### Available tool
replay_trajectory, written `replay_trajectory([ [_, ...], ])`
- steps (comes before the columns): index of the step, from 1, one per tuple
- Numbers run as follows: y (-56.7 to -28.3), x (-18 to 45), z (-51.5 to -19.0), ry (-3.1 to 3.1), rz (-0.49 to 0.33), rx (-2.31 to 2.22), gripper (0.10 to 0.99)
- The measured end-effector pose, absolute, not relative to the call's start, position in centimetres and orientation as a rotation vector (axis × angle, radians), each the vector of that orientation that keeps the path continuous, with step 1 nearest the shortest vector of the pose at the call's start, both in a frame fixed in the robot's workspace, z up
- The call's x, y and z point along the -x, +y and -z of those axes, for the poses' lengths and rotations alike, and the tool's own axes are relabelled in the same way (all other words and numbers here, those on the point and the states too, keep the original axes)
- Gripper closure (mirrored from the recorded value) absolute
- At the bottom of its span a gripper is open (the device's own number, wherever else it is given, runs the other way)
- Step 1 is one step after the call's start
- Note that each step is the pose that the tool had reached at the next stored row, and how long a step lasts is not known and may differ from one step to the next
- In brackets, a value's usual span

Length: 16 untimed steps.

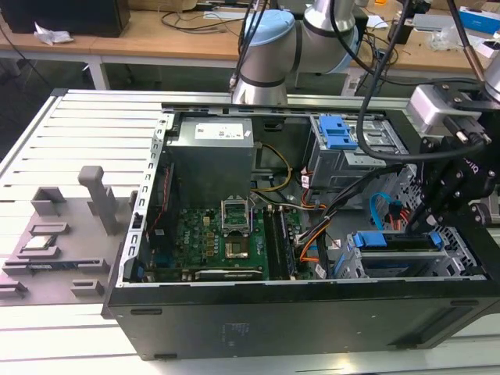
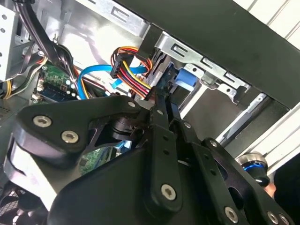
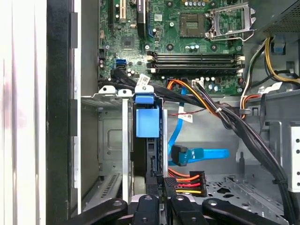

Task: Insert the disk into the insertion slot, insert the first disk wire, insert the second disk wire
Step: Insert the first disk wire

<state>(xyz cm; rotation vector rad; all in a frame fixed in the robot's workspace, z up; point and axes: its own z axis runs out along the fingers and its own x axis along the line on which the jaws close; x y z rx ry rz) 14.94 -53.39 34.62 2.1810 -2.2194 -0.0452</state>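
Disk (image 3: 146, 123) sat pushed into slot (image 3: 110, 140); first step looked done. Gripper (image 2: 158, 104) clamped on plug end of first wire (image 3: 190, 180), the coloured bundle. Plug was right at disk's rear edge, just ahead of fingertips; seated or not, couldn't tell. Second wire (image 3: 206, 153), blue, lay loose close beside gripper, apparently unplugged. Both wire steps seemed unfinished.
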Motion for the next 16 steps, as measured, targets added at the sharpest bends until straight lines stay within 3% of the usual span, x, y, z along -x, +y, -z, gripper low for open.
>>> replay_trajectory([
  [16, -53.49, -15.16, -33.77, -2.219, 0.043, -2.18, 0.922],
])
